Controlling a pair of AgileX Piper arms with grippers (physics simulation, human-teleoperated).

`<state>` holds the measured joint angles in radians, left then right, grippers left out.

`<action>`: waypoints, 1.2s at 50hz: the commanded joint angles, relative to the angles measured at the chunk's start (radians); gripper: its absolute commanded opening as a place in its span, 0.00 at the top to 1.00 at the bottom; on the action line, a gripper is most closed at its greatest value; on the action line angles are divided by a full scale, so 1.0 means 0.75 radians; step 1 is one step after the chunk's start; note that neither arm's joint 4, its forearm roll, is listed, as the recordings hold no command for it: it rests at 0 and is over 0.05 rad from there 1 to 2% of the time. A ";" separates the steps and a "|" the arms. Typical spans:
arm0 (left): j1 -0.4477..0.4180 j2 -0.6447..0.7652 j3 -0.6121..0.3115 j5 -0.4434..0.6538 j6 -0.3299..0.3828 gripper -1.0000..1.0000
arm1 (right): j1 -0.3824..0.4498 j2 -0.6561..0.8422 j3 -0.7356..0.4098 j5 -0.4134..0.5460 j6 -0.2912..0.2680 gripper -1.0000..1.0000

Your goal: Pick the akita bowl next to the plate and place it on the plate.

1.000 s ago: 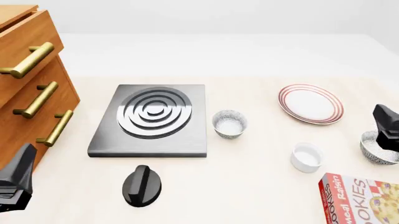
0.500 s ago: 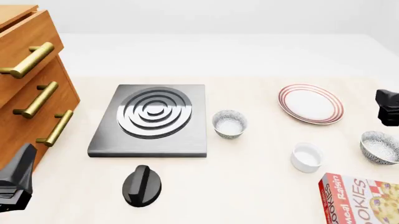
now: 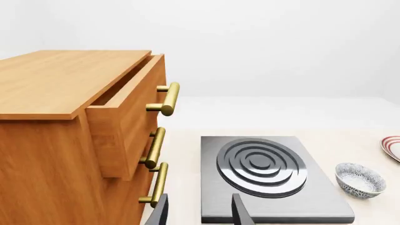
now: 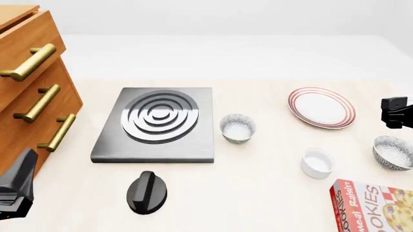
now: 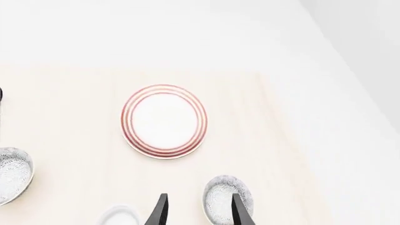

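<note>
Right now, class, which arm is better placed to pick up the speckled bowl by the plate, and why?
The right arm. Its pincer hangs open beside the akita bowl near the plate; the left pincer sits far off by the wooden drawers.

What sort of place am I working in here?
Most likely a simulated kitchen counter: a single-burner stove plate with its black knob, a wooden drawer cabinet, and tableware such as the red-ringed plate, speckled bowls and a cookie box.

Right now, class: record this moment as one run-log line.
right tool: open, empty, raised near akita bowl | bowl: on table | plate: bare | left tool: open, idle
</note>
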<state>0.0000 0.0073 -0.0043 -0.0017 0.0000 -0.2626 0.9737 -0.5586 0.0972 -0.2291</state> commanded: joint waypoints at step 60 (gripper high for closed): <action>0.000 0.000 0.000 0.000 0.000 0.00 | -0.088 0.771 0.048 -0.518 -0.016 0.00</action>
<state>0.0000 0.0073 -0.0043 -0.0017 0.0000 -0.3175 1.5151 -0.5319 -0.2641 -0.2361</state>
